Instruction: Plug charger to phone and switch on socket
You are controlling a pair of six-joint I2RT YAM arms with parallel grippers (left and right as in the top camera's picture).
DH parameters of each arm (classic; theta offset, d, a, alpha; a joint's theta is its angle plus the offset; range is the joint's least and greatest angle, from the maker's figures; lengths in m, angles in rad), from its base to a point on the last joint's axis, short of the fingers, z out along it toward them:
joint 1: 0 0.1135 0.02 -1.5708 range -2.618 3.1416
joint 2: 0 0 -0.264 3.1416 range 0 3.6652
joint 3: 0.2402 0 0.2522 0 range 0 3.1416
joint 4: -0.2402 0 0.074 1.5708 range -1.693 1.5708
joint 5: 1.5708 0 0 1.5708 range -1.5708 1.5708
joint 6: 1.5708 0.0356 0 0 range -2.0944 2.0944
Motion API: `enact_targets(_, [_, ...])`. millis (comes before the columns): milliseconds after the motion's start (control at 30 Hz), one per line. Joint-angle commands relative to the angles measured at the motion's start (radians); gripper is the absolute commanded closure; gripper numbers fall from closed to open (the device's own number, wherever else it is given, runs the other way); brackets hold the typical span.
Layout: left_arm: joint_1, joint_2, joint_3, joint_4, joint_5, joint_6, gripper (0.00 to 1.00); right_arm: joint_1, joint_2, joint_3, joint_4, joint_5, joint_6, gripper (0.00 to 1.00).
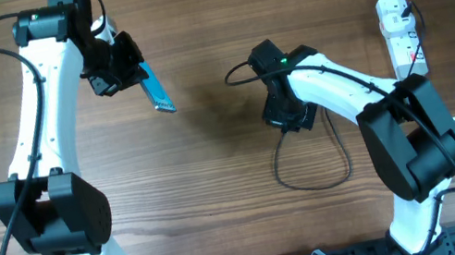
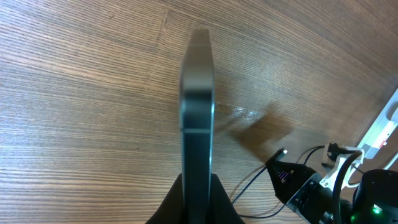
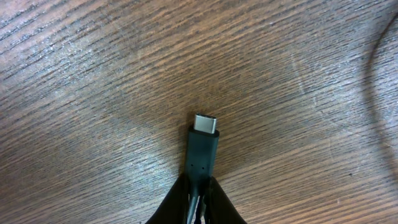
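While my left gripper (image 1: 134, 69) pinches the phone (image 1: 162, 97), my right gripper (image 1: 295, 121) pinches the charger (image 3: 204, 142).
Phone's long axis slants lower-right toward the right gripper; the two are well apart.

From high overhead, looking straight down on the counter (image 1: 217, 176), whole workspace in frame. From the left wrist, close along the phone (image 2: 198, 112) edge-on, facing out across the wood to the right arm (image 2: 311, 193), also caught from above. From the right wrist, nearest of all, facing down past the charger (image 3: 202, 152) onto wood grain.
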Motion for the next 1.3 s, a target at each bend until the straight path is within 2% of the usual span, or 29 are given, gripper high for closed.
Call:
enact_targets(0, [-0.003,-0.011,0.009,0.001,0.021,-0.013,0.96,-0.002,0.019,-0.017,0.002,0.016,0.006,0.90])
enact_targets(100, [-0.003,-0.011,0.009,0.001,0.021,-0.013,0.96,-0.002,0.019,-0.017,0.002,0.016,0.005,0.89])
enact_targets(167, [-0.004,-0.011,0.009,0.000,0.021,-0.013,0.96,-0.002,0.019,-0.016,0.002,0.011,0.003,0.94])
enact_targets(300, [-0.004,-0.011,0.009,0.032,0.108,-0.008,0.96,-0.002,-0.009,0.035,0.001,-0.008,-0.112,0.96])
enact_targets(400, [-0.003,-0.011,0.009,0.112,0.311,0.098,0.96,-0.002,-0.143,0.041,0.031,-0.116,-0.251,0.96])
enact_targets(533, [-0.003,-0.011,0.009,0.251,0.549,0.101,0.96,-0.002,-0.384,0.040,0.052,-0.423,-0.539,0.96])
enact_targets(633, [-0.004,-0.011,0.009,0.359,0.760,0.102,0.96,0.013,-0.507,0.040,0.013,-0.609,-0.683,0.96])
enact_targets(733, [-0.023,-0.011,0.009,0.355,0.847,0.185,0.96,0.066,-0.517,0.040,0.016,-0.616,-0.695,0.96])
enact_targets(867, [-0.067,-0.011,0.009,0.301,0.846,0.303,0.96,0.096,-0.520,0.040,0.055,-0.613,-0.683,0.96])
enact_targets(967, [-0.072,-0.011,0.009,0.303,0.843,0.303,0.96,0.096,-0.541,0.041,0.074,-0.593,-0.667,0.96])
enact_targets(1033, [-0.068,-0.011,0.009,0.302,0.843,0.303,0.96,0.096,-0.573,0.041,0.076,-0.470,-0.591,0.96])
enact_targets(1167, [-0.077,-0.011,0.009,0.283,0.787,0.303,0.96,0.099,-0.617,0.040,0.074,-0.356,-0.568,0.96])
enact_targets(1267, [-0.089,-0.011,0.009,0.280,0.788,0.302,0.96,0.105,-0.614,0.040,0.073,-0.361,-0.563,0.96])
